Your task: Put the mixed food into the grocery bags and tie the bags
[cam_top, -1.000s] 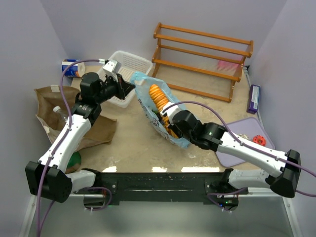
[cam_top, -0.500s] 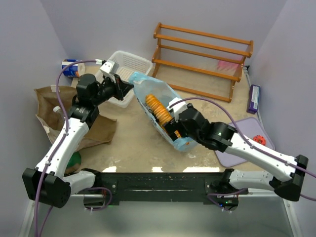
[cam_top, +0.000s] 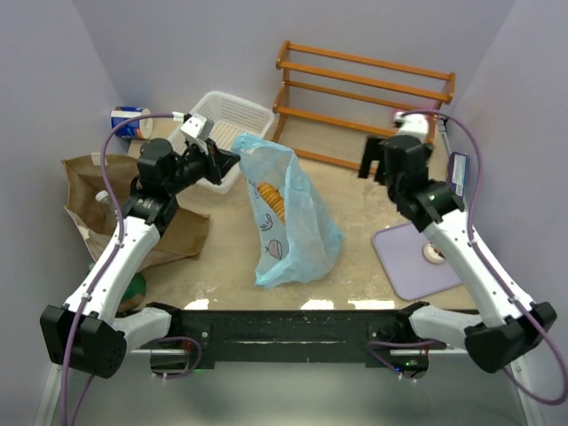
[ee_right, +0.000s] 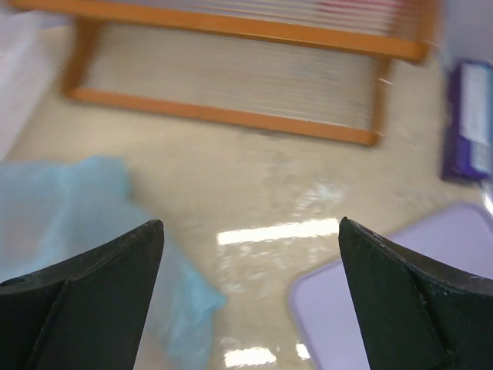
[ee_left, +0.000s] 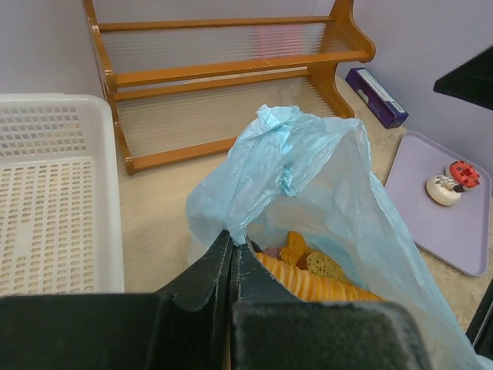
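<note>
Release: right gripper (cam_top: 378, 167) opened, left blue bag (cam_top: 302, 222), swung toward rack (ee_left: 231, 65).

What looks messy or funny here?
The brown paper bag lies flat and crumpled at the left, a bottle top peeking out. Behind it, a blue-and-white can lies on its side.
</note>
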